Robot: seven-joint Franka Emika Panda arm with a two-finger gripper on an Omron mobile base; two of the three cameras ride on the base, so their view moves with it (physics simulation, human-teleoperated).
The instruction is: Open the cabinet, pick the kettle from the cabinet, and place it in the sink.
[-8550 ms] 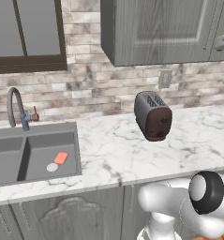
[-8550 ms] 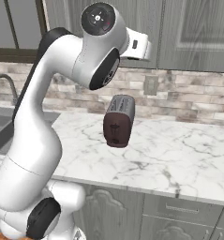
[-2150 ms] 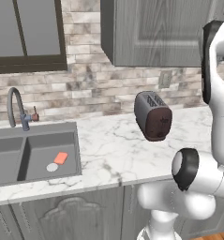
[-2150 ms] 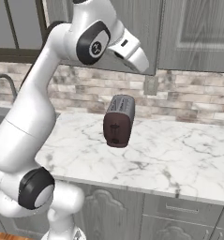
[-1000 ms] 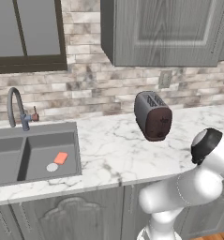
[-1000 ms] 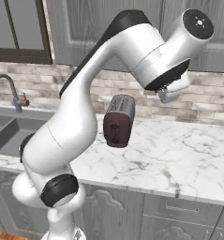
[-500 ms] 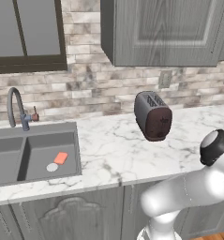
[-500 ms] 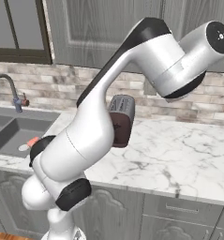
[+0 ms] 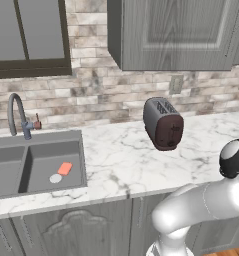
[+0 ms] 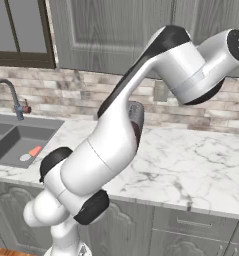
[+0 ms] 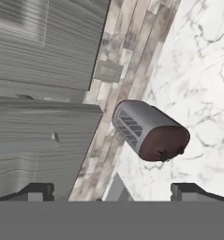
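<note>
Your arm (image 10: 116,135) sweeps up from the base and arcs high to the right, its elbow bent in front of the cabinet (image 10: 116,35), one of whose doors is partly open, but the kettle can't be seen. In the left base view the lower link (image 9: 201,205) lies almost level above the floor, ending in a dark joint at the right edge. Below runs the marble counter (image 9: 121,160), and at its left end sits the sink (image 9: 36,167), faucet (image 9: 16,115) curving over it, a small orange item and a pale disc lying in the right basin. The toaster (image 9: 162,123) stands on the counter under the cabinet. Your hand camera is rolled sideways, looking at that toaster (image 11: 148,131) with the cabinet face (image 11: 38,47) alongside. Your gripper (image 11: 111,190) holds nothing, its fingertips (image 11: 36,190) spread wide apart.
</note>
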